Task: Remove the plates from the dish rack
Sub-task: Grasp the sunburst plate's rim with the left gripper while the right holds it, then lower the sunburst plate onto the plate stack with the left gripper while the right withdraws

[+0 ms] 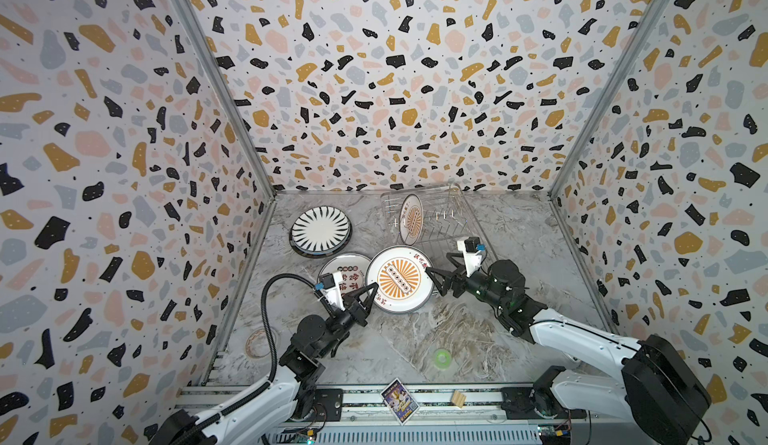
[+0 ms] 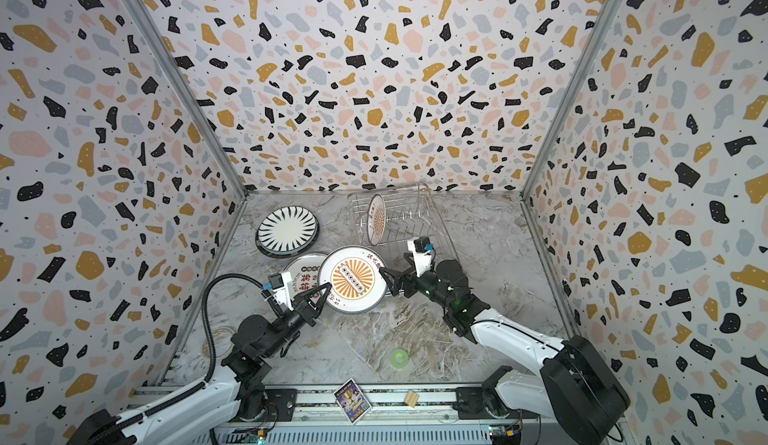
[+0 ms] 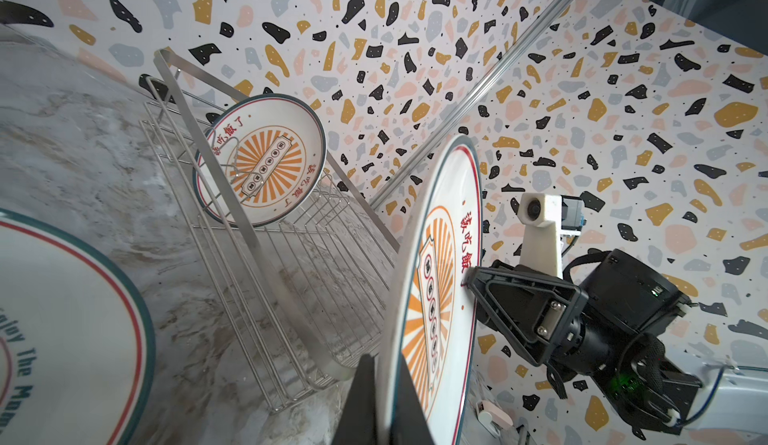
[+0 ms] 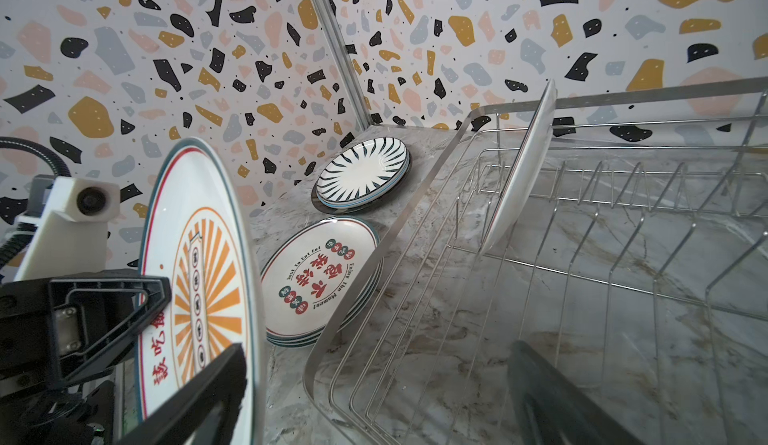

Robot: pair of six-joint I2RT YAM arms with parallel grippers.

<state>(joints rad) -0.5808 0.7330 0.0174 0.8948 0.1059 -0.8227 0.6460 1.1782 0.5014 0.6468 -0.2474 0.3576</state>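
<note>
Our left fingers (image 3: 359,405) are clamped on the rim of the sunburst plate (image 1: 399,279). It's just in front of the dish rack (image 1: 469,210) and overlaps the lettered plates (image 1: 343,265) in both top views. Right fingers (image 4: 548,393) are spread wide at the opposite rim, gripping nothing. We see a second sunburst plate (image 1: 411,218) upright in the rack, and striped plates (image 1: 320,229) stacked on the desk (image 1: 415,339).

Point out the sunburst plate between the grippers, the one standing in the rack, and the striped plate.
held sunburst plate (image 1: 399,279), in a top view, on its orange sunburst centre.
racked sunburst plate (image 1: 412,219), in a top view, on its patterned face.
striped plate (image 1: 320,228), in a top view, on its white centre.
</note>
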